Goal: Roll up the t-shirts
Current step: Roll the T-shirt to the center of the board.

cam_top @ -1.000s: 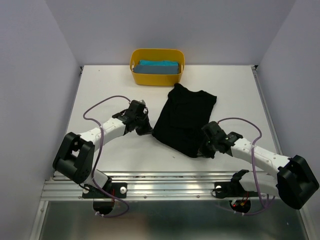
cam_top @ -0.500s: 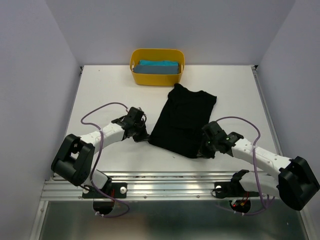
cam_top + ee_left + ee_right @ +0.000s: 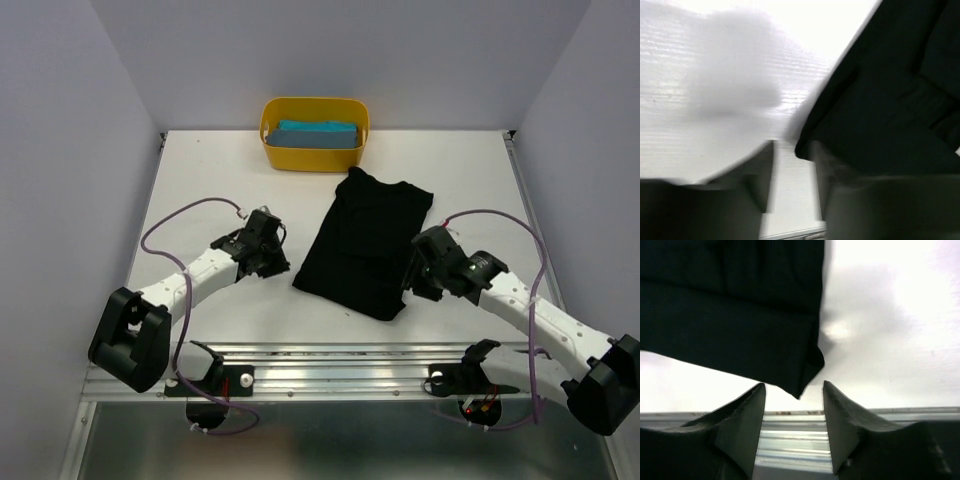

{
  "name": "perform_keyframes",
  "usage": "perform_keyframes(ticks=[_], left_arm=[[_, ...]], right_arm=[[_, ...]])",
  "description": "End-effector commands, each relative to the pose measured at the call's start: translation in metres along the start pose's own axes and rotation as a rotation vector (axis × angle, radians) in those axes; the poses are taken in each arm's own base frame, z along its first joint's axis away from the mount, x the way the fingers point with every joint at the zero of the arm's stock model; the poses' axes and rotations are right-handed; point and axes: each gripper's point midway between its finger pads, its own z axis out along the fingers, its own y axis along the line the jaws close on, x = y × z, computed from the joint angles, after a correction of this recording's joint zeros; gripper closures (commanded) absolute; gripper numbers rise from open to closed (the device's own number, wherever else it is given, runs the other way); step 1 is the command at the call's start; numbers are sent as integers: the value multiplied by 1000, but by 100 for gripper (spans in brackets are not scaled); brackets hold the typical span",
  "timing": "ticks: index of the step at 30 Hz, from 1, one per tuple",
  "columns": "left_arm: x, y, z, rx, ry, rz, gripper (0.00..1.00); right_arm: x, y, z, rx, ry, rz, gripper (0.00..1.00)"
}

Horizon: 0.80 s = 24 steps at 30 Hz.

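Left end effector (image 3: 792, 150) and right end effector (image 3: 792, 386) spread at black t-shirt's (image 3: 365, 245) hem; we risk uneven pinches skewing the roll.

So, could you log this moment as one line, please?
black t-shirt: flat, unrolled | teal t-shirt: in yellow tub | left gripper: open at hem | right gripper: open at hem

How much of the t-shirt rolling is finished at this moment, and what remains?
Done: the black t-shirt lies flat on the table, unrolled. In hand: left claw and right claw stand open at its near corners, gripping nothing. Left: rolling it; the teal t-shirt sits in the yellow tub, rolled or not I cannot tell.
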Motion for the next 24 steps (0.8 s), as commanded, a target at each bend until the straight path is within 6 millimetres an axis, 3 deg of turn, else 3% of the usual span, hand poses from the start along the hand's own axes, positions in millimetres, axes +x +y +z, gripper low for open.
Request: perform_keyframes(ticks=[1, 2, 4, 6, 11, 14, 21, 24], left_arm=[[-34, -25, -22, 40, -110, 40, 95], [-34, -31, -22, 55, -105, 50, 100], [-35, -47, -21, 107, -105, 62, 100], [-22, -66, -15, 179, -61, 73, 100], [-2, -63, 10, 170, 2, 75, 100], [10, -48, 23, 119, 37, 97, 100], [24, -34, 35, 79, 84, 130, 100], [16, -35, 29, 69, 57, 133, 100]], right_arm=[[-46, 3, -18, 49, -203, 9, 57], [-48, 7, -14, 47, -205, 10, 60], [-50, 21, 2, 15, -196, 14, 76], [-43, 32, 23, -22, -161, 15, 89], [-17, 27, 62, -17, -69, 17, 93], [1, 5, 77, 41, -26, 16, 94], [13, -7, 77, 48, 3, -16, 94], [8, -6, 68, 50, -12, -27, 94]])
